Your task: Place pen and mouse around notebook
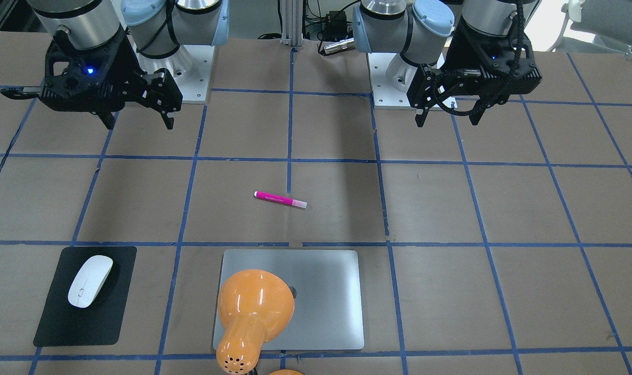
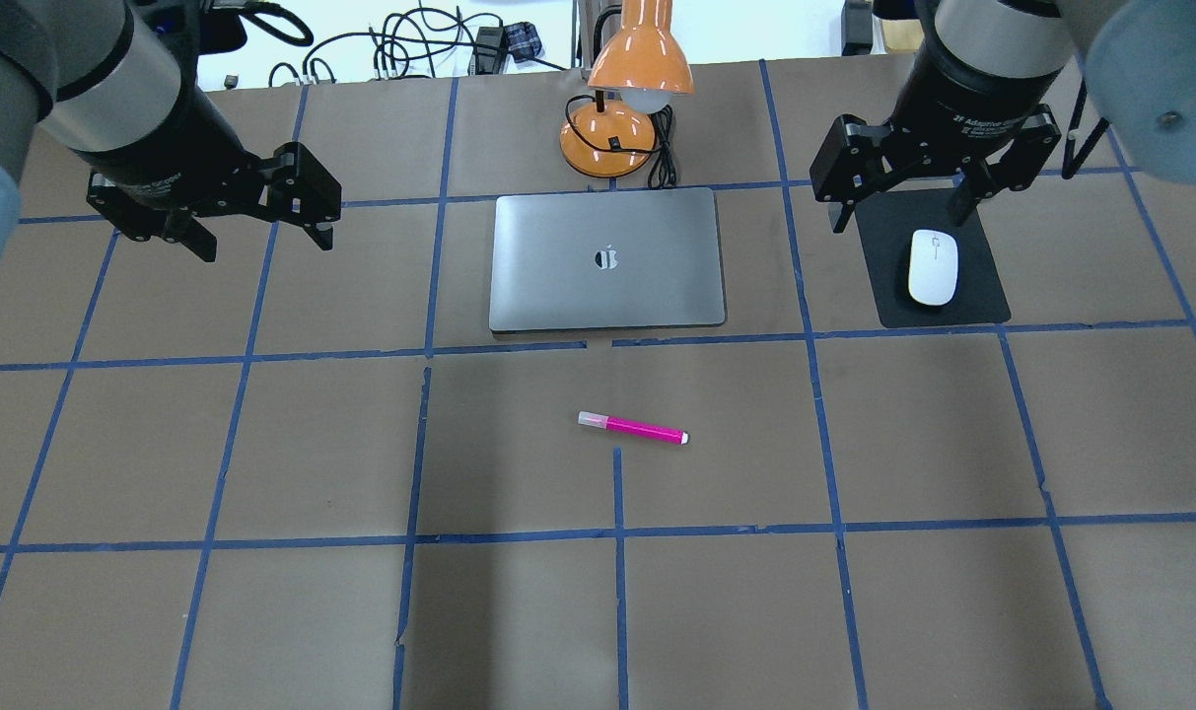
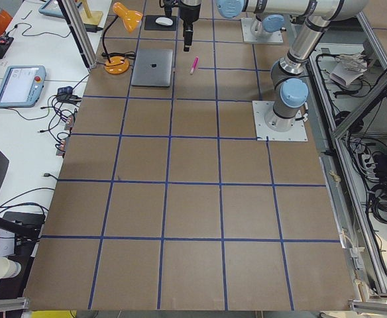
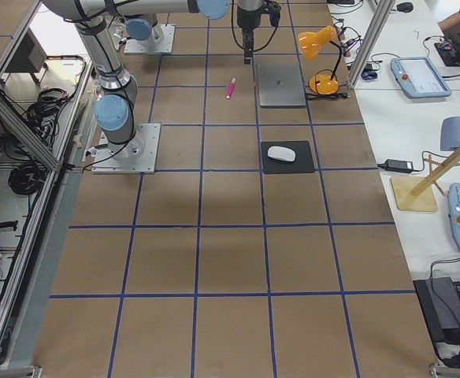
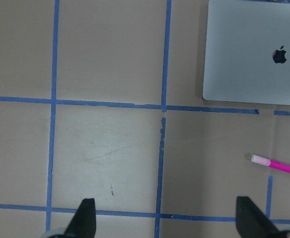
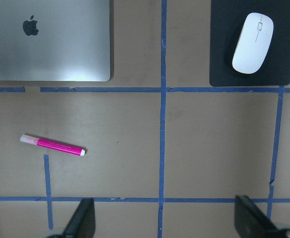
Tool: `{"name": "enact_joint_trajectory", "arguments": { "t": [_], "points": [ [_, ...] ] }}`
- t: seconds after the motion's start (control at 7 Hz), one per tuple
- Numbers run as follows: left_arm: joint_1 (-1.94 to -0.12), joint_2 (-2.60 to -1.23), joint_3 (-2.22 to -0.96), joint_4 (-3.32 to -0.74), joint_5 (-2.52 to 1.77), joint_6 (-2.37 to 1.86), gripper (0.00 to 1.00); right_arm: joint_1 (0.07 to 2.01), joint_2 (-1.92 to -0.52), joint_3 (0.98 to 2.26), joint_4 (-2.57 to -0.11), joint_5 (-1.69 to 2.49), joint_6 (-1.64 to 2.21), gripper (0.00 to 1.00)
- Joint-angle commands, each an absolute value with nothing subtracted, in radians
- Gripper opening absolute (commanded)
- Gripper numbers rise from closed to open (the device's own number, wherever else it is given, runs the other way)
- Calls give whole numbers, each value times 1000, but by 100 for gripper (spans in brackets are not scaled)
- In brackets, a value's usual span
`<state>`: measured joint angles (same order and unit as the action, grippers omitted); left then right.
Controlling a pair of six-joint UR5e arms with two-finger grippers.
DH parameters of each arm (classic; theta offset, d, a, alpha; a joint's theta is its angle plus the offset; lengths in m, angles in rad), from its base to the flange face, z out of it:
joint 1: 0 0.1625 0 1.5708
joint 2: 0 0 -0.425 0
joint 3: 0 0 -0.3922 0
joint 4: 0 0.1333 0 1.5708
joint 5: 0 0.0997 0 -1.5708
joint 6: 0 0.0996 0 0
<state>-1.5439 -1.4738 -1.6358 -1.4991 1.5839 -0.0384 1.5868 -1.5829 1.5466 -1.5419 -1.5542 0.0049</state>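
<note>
The pink pen [image 2: 632, 428] lies flat on the brown table, a short way in front of the closed silver notebook [image 2: 607, 258]. The white mouse [image 2: 933, 266] rests on a black mat [image 2: 982, 301] to the notebook's right. My right gripper [image 2: 898, 219] hovers open high above the table, on the mouse's side, holding nothing. Far to the notebook's left, my left gripper [image 2: 267, 242] hangs open and empty over bare table. The left wrist view catches the pen [image 5: 278, 165] and the notebook [image 5: 254, 49]; the right wrist view shows the pen [image 6: 53, 144], the mouse [image 6: 253, 42] and the notebook [image 6: 45, 39].
An orange desk lamp [image 2: 627, 99] with its cord stands just behind the notebook at the table's far edge. Blue tape lines grid the brown tabletop [image 2: 262, 611]. Both arm bases [image 1: 183, 78] sit at the robot's side of the table.
</note>
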Motion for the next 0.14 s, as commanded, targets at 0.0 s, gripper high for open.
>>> {"name": "enact_joint_trajectory", "arguments": {
  "t": [0.0],
  "points": [
    [-1545, -1482, -1637, -1500, 1585, -38, 100, 1588, -1582, 1546, -1540, -1546, 11, 100]
  ]
}}
